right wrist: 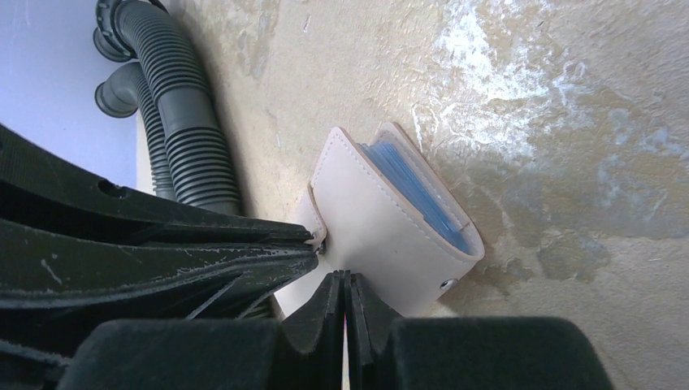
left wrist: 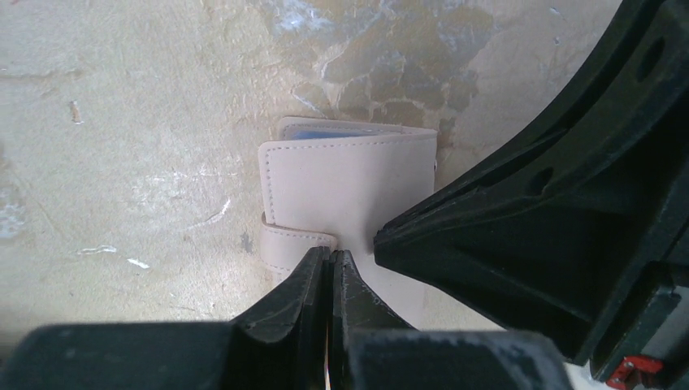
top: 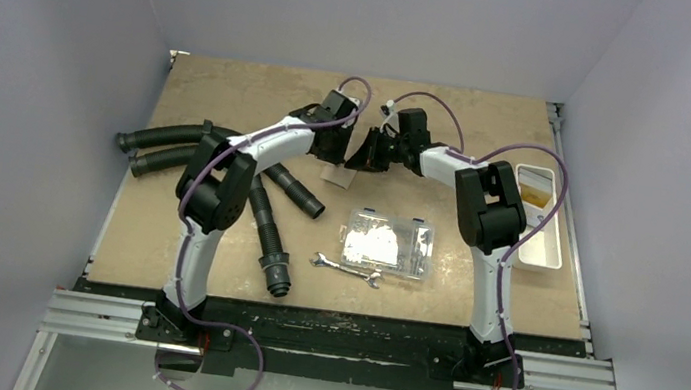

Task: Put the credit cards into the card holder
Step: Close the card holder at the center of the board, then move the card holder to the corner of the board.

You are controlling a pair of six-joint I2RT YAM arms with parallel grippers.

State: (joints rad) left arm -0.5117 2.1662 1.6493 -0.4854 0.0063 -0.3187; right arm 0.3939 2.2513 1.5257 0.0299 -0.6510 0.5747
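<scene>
So the thing I'm worrying about here is the credit cards (right wrist: 418,191) sliding back out. They're sitting inside the card holder (left wrist: 349,187), which is lying folded on the table (left wrist: 122,122) at the far middle, but their blue edges are peeking out along its open side and nothing is pinning that side down. If either arm is dragging or tilting the holder toward that edge, I'm guessing the stack is going to fan out. Second worry: the two grippers are crowding the same spot, tips just beside each other, so any sideways nudge is risking a finger-on-finger bump or flipping the cover open. The left gripper (left wrist: 331,264) is showing its jaws pressed fully together, with the tips right at the little strap (left wrist: 296,237). I can't tell whether it's actually pinching any of it. The right gripper (right wrist: 345,284) is looking closed too, with its tips resting at the middle of the cover, and again I can't say if it's nipping the leather. Pose-wise, both arms are reaching forward with elbows bent, wrists angling down and inward, meeting nose to nose over the holder, with the corrugated hoses (right wrist: 183,138) lying off on the left side.
</scene>
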